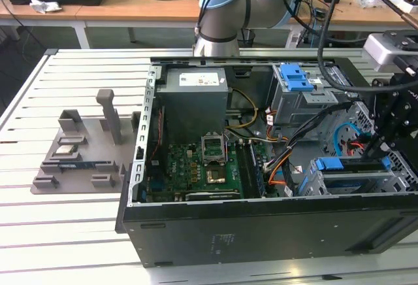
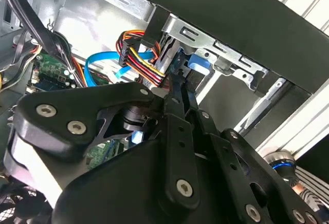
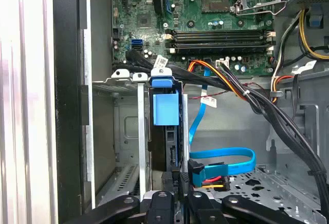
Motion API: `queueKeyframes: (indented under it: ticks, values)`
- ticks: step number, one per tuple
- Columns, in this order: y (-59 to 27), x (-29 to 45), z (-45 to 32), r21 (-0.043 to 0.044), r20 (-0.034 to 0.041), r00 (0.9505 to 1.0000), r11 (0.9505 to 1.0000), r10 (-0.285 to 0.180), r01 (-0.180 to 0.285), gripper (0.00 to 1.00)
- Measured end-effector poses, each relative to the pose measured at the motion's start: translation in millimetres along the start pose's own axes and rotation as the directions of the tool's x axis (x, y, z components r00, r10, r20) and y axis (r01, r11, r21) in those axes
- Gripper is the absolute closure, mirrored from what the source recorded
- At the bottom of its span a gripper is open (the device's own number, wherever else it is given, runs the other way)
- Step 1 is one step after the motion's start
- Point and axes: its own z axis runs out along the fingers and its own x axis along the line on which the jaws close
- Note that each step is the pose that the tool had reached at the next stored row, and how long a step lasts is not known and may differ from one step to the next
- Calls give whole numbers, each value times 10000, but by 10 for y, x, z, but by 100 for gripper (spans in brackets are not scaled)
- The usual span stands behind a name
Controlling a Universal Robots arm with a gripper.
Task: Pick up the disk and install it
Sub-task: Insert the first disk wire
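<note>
disk [image 3: 165,131] edge-on (label hidden), jaws obscured

Second wrist view. The black articulated metal gripper [image 2: 177,88] reached toward a silver sheet-metal drive cage [image 2: 216,44] under the computer case's black wall [image 2: 247,23]. A blue plastic bracket piece [image 2: 198,64] sat at the cage mouth, beside a multicoloured bundle of power wires [image 2: 139,54]. A flat blue data cable [image 2: 103,62] and green circuit board [image 2: 49,70] lay beyond.
</note>
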Motion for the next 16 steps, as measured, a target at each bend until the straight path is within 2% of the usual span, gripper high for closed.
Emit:
queueKeyframes:
  ticks: [3, 16]
  values:
    - [1, -6, 24, -1, 30, 10000, 10000, -15, 15, 83]
    - [-2, -5, 52, 6, 29, 9998, 9998, -183, 183, 83]
